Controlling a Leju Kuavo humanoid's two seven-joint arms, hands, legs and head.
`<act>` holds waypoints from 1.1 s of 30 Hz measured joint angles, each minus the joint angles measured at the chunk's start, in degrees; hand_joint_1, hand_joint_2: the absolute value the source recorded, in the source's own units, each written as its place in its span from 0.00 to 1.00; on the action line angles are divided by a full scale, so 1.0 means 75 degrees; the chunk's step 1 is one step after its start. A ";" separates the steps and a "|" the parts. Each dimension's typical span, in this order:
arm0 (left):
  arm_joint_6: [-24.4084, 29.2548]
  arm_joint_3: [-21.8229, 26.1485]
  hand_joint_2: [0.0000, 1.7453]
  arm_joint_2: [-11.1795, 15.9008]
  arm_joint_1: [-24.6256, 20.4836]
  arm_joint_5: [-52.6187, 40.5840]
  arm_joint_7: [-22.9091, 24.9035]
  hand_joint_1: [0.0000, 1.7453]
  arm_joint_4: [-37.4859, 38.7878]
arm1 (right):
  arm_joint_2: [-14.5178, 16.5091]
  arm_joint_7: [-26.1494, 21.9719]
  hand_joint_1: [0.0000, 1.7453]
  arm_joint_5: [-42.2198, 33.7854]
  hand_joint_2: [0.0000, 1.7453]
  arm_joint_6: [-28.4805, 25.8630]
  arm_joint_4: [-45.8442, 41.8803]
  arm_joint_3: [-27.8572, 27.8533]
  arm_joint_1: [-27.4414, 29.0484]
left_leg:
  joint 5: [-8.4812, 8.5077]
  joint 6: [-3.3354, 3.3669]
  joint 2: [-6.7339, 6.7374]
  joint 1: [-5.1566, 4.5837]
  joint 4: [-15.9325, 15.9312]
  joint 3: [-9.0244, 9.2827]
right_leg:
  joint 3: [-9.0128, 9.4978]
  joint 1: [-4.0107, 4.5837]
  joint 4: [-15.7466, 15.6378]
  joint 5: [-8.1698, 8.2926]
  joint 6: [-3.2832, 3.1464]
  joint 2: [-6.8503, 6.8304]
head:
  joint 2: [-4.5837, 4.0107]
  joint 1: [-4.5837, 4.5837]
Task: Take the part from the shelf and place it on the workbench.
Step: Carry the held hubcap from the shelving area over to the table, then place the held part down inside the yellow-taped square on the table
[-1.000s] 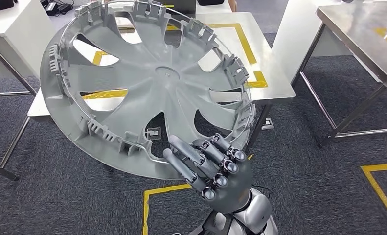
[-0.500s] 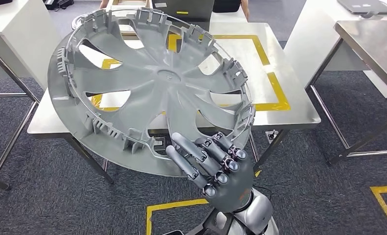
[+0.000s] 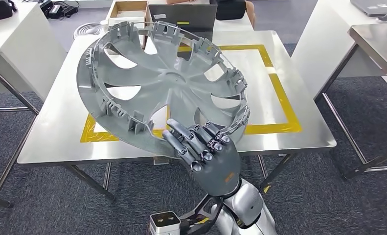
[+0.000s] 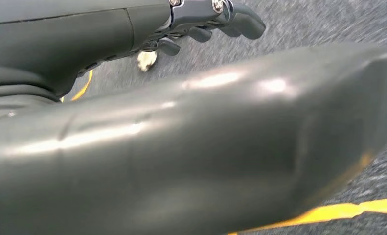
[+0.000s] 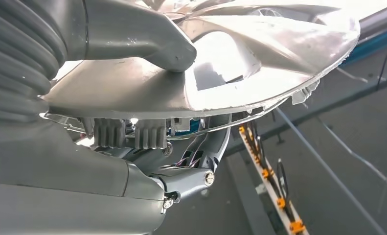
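Above workbench (image 3: pixel 59 122), part (image 3: pixel 167 85) in right hand (image 3: pixel 206 156).

The right robot hand (image 3: pixel 212 157) is showing a matte dark grey palm casing and darker, segmented fingers (image 3: pixel 181 137) with glossy metallic knuckles. At its 6 o'clock side, a rounded polished silver wrist (image 3: pixel 244 201) is gleaming. Close up, a grey ribbed cover (image 5: pixel 15 63) and small silver screws (image 5: pixel 209 177) are showing beside thin coloured wires.

The left robot hand (image 4: pixel 201 24) is showing dark fingers.
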 joint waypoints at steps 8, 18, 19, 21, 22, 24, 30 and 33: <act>0.0021 -0.0129 0.00 0.0006 -0.0030 -0.0014 -0.0156 0.00 0.0010 | -0.0335 0.0814 1.00 0.0242 1.00 0.0326 0.1920 0.0605 -0.1558 | 0.1380 0.0019 0.0099 0.0075 -0.1617 -0.0240 | 0.0435 -0.0070 0.0249 -0.0590 0.0276 0.0071 | 0.0000 -0.0019; 0.0004 -0.0165 0.00 -0.0061 -0.0051 0.0067 0.0018 0.00 0.0009 | -0.1127 0.3934 1.00 0.0328 1.00 0.0249 0.4957 0.2417 -0.3595 | 0.1326 0.0284 0.0055 0.0111 -0.1606 -0.0153 | -0.0906 -0.0153 0.2267 -0.1074 0.0551 -0.0094 | 0.0000 0.0040; -0.0001 -0.0165 0.00 -0.0066 -0.0051 0.0079 0.0015 0.00 0.0010 | -0.1188 0.4070 1.00 0.0329 1.00 0.0229 0.5315 0.2602 -0.3733 | 0.1305 0.0278 0.0043 0.0105 -0.1607 -0.0114 | -0.0746 -0.0144 0.1790 -0.0724 0.0503 -0.0094 | 0.0000 0.0041; -0.0015 -0.0165 0.00 -0.0095 -0.0054 0.0094 -0.0006 0.00 0.0014 | -0.1251 0.4163 1.00 0.0323 1.00 0.0167 0.6052 0.2812 -0.3960 | 0.1274 0.0244 0.0024 0.0096 -0.1620 -0.0067 | -0.0333 -0.0087 0.0754 -0.0222 0.0382 -0.0104 | 0.0000 0.0034; -0.0023 -0.0165 0.00 -0.0109 -0.0060 0.0095 -0.0021 0.00 0.0015 | -0.1262 0.4171 1.00 0.0321 1.00 0.0136 0.6396 0.2854 -0.4056 | 0.1273 0.0211 0.0019 0.0098 -0.1630 -0.0071 | -0.0200 -0.0052 0.0424 -0.0134 0.0336 -0.0109 | 0.0000 0.0035; -0.0036 -0.0165 0.00 -0.0133 -0.0057 0.0098 -0.0051 0.00 0.0020 | -0.1282 0.4191 1.00 0.0318 1.00 0.0083 0.6999 0.2881 -0.4216 | 0.1289 0.0121 0.0019 0.0108 -0.1671 -0.0086 | -0.0129 -0.0001 0.0229 -0.0162 0.0296 -0.0107 | 0.0000 0.0044; -0.0022 -0.0168 0.00 -0.0154 -0.0039 0.0101 -0.0079 0.00 0.0022 | -0.1368 0.4325 1.00 0.0301 1.00 0.0025 0.8289 0.2849 -0.4499 | 0.0621 -0.0026 0.0061 0.0072 -0.0372 -0.0697 | 0.0072 -0.0105 -0.0004 -0.0112 0.0162 -0.0122 | 0.0000 0.0036; 0.0090 -0.0166 0.00 -0.0142 0.0028 0.0120 -0.0086 0.00 0.0020 | -0.1425 0.3911 1.00 0.0300 1.00 0.0017 0.8630 0.2495 -0.4416 | 0.0668 -0.0041 0.0062 0.0073 0.0127 -0.1025 | 0.0085 -0.0090 0.0032 -0.0151 0.0160 -0.0087 | 0.0000 0.0039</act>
